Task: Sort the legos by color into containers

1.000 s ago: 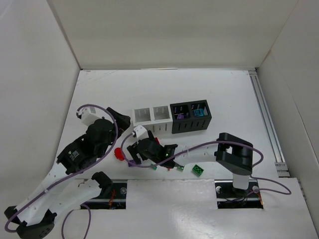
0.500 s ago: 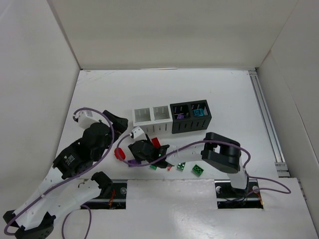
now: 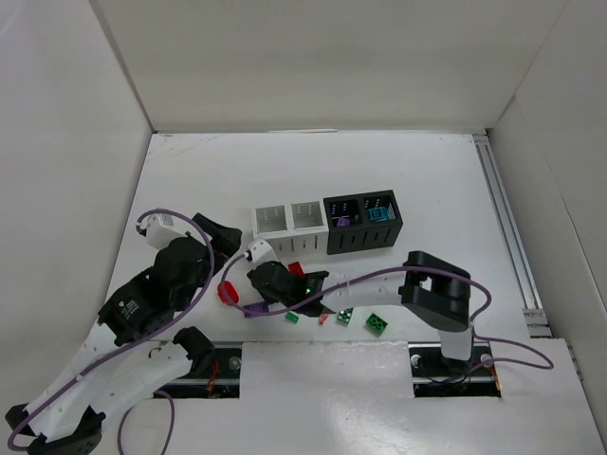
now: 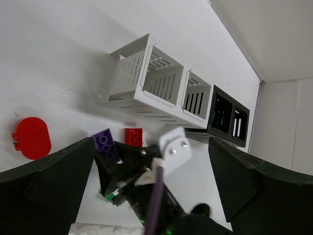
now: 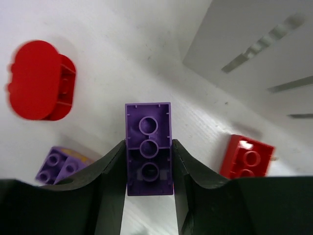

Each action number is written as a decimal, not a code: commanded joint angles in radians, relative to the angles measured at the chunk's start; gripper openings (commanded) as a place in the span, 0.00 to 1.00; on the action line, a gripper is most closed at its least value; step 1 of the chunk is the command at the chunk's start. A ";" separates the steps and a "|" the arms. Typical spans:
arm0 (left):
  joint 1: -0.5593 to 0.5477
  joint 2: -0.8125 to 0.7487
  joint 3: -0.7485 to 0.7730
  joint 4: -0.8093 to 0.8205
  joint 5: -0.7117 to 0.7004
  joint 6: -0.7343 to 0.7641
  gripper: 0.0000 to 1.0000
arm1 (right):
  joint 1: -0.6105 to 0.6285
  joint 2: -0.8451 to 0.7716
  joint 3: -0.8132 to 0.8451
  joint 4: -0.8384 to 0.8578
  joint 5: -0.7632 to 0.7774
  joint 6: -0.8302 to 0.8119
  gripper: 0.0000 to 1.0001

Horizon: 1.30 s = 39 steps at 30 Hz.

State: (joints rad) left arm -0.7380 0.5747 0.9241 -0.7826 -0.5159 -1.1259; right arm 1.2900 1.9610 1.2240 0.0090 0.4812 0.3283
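Observation:
My right gripper is shut on a purple brick, whose hollow underside faces the wrist camera. That brick also shows in the left wrist view, just above the table. A red oval piece, a second purple piece and a red brick lie around it. In the top view the right gripper reaches left, in front of the containers. Green legos lie by the near edge. My left gripper hovers open to the left, holding nothing.
The row of bins has two white ones on the left and two black ones on the right, the black ones holding coloured pieces. Purple cables trail from both arms. White walls enclose the table.
The right gripper's jaws have closed on the purple brick. The right arm has shifted slightly, and the left arm has drawn back a little to the left.

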 commanded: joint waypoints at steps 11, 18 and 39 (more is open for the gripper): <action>0.000 0.005 -0.079 0.074 0.146 0.118 1.00 | -0.165 -0.597 -0.221 -0.018 -0.076 -0.419 0.23; 0.000 0.080 -0.169 0.105 0.226 0.088 1.00 | -0.414 -0.648 -0.196 -0.098 -0.239 -0.583 0.25; 0.000 0.149 -0.387 0.036 0.419 -0.218 1.00 | -0.563 -0.669 -0.221 -0.118 -0.359 -0.604 0.90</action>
State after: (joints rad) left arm -0.7380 0.7086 0.5320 -0.7231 -0.1112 -1.2926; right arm 0.7269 1.3750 1.0119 -0.1364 0.1307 -0.2626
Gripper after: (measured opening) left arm 0.997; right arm 0.899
